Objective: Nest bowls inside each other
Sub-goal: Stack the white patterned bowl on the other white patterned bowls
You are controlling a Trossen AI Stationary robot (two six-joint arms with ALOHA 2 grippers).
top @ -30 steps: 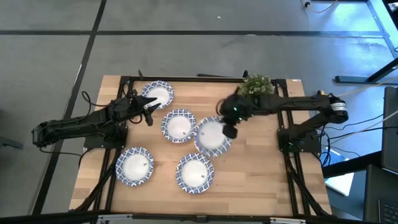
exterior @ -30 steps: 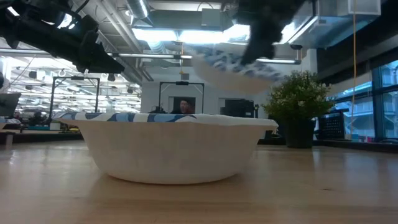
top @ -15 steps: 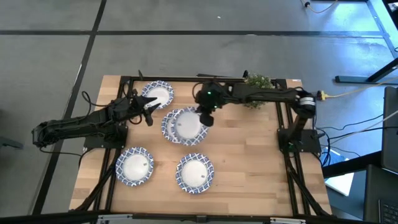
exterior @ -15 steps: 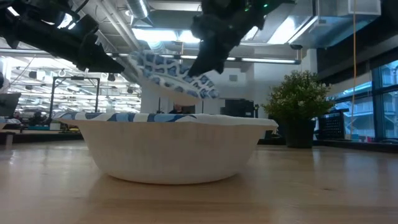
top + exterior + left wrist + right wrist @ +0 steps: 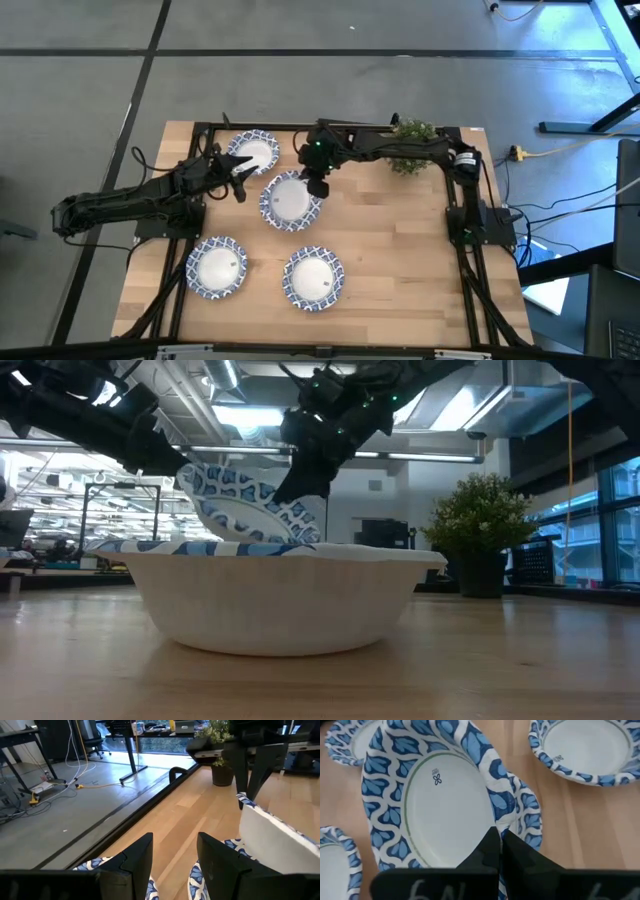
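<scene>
A small potted plant [image 5: 411, 137] stands near the wooden table's [image 5: 400, 260] far edge.

I see a light wooden table [image 5: 400, 250] with a black frame along its edges. Four blue-and-white bowls rest directly on it. The far-left bowl [image 5: 254, 151] sits near the far edge. The centre bowl [image 5: 283, 207] lies just right of and nearer than it; another bowl overlaps it from above, and I cannot tell whether the two touch. The near-left bowl [image 5: 217, 267] and the near-centre bowl [image 5: 313, 278] sit side by side, apart, toward the near edge. A small potted plant [image 5: 412, 142] stands at the far edge, right of centre. Both arm bases mount at the left and right table edges.
</scene>
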